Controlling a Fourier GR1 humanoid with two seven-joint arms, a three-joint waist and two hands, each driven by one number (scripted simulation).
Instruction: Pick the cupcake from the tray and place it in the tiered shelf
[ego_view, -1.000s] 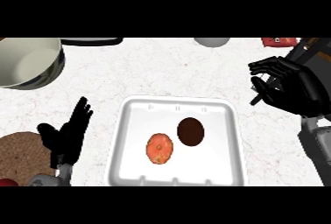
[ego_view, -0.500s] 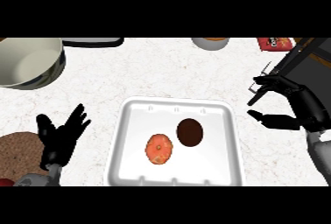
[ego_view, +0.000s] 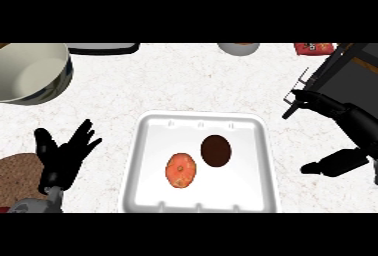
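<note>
A large cream bowl (ego_view: 29, 72) sits at ten o'clock on the white speckled surface (ego_view: 170, 80). A round brown mat (ego_view: 18, 177) lies at eight o'clock — cut by the edge. At one o'clock, a small pale cup (ego_view: 238, 48) and, further right, a red packet (ego_view: 314, 47) — both partly cropped.

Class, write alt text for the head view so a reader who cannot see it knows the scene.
A white tray on a speckled counter holds a dark brown cupcake and an orange pastry side by side. The right hand hovers right of the tray near a dark shelf; the left hand rests open at lower left.
</note>
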